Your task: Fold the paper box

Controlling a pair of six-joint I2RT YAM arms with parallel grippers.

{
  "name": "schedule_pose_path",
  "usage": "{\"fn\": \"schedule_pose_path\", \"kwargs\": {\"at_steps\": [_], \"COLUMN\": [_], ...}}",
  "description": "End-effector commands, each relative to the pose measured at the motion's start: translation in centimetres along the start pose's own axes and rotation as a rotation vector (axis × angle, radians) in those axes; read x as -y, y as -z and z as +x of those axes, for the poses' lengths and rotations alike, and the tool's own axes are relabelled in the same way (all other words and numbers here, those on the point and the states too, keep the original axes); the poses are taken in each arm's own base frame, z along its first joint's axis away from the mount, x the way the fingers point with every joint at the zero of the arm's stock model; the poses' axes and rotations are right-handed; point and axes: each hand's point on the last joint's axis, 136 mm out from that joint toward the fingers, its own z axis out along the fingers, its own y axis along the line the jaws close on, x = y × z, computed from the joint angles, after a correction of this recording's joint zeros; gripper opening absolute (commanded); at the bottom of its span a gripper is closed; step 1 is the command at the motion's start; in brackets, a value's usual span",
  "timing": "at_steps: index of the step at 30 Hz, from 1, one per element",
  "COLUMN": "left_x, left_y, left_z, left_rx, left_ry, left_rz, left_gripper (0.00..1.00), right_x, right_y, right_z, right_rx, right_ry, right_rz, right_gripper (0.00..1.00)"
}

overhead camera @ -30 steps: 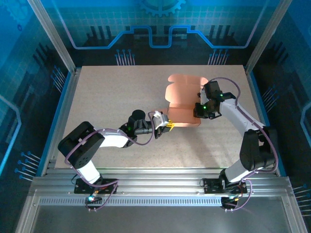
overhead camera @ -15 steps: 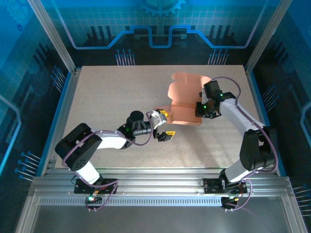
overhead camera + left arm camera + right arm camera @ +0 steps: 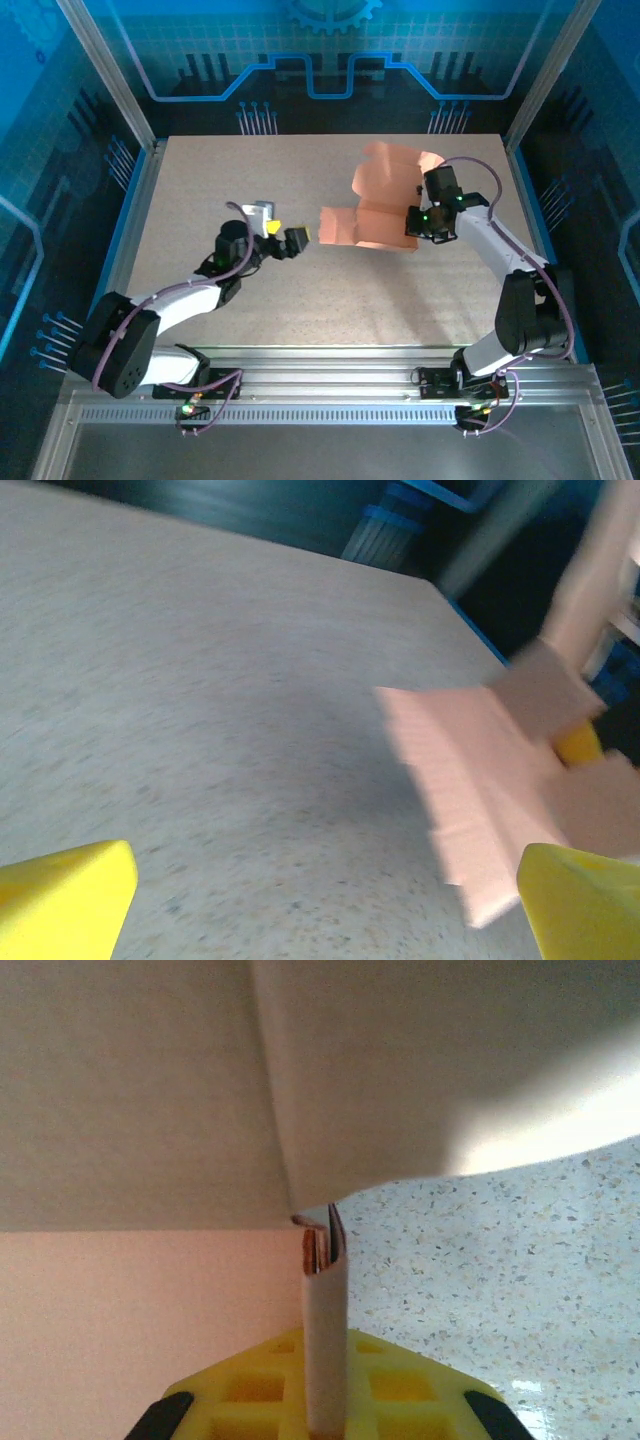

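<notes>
One speckled table (image 3: 200,180), blue walls (image 3: 200,45) — left hand (image 3: 287,234) spread, right hand (image 3: 411,224) pinching paper box (image 3: 368,226).

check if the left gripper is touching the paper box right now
Apart. The top external view shows the open left gripper short of the paper box, with a strip of table between its fingertips and the box's nearest flap.

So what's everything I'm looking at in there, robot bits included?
paper box: one, salmon-orange, right of the table's middle, flaps partly raised
table: one, speckled beige, under everything
metal frame: one, silver, along the near edge
backdrop: one, blue, behind the table
arms: two, white and black, left arm and right arm
left hand: one, yellow-tipped, open, apart from the box
right hand: one, shut on the box's right edge
</notes>
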Motion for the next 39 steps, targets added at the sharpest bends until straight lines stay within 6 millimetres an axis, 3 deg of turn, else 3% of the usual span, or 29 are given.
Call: {"fn": "schedule_pose_path", "kwargs": {"at_steps": [1,4,10,19,29,39], "left_x": [-4.6,-6.8,-5.5,1.1,5.6,7.8], "left_y": [1.5,1.4,-2.8,-6.1,-6.7,-5.7], "left_z": [1.4,1.9,1.9,2.1,2.0,2.6], "left_rx": [-0.024,-0.053,-0.141,-0.227,-0.281,-0.310], "left_ry": [0.326,0.461,0.530,0.423,0.384,0.364], "left_rz": [-0.162,-0.203,-0.096,0.025,0.141,0.178], "left_gripper": [0.99,0.99,0.95,0.96,0.83,0.90], "right_x": [-1.0,-1.8,-2.8,-2.1,-2.3,-1.3], "right_y": [0.4,0.6,1.1,0.8,0.5,-0.1], "right_z": [-0.3,-0.1,0.1,0.3,0.3,0.0], "right_rx": [-0.004,-0.019,-0.026,-0.020,-0.019,-0.014], "right_ry": [-0.042,-0.046,-0.052,-0.045,-0.012,0.015], "right_rz": [-0.125,-0.203,-0.264,-0.200,-0.145,-0.011], "right_gripper": [0.00,0.00,0.00,0.00,0.00,0.00]}}
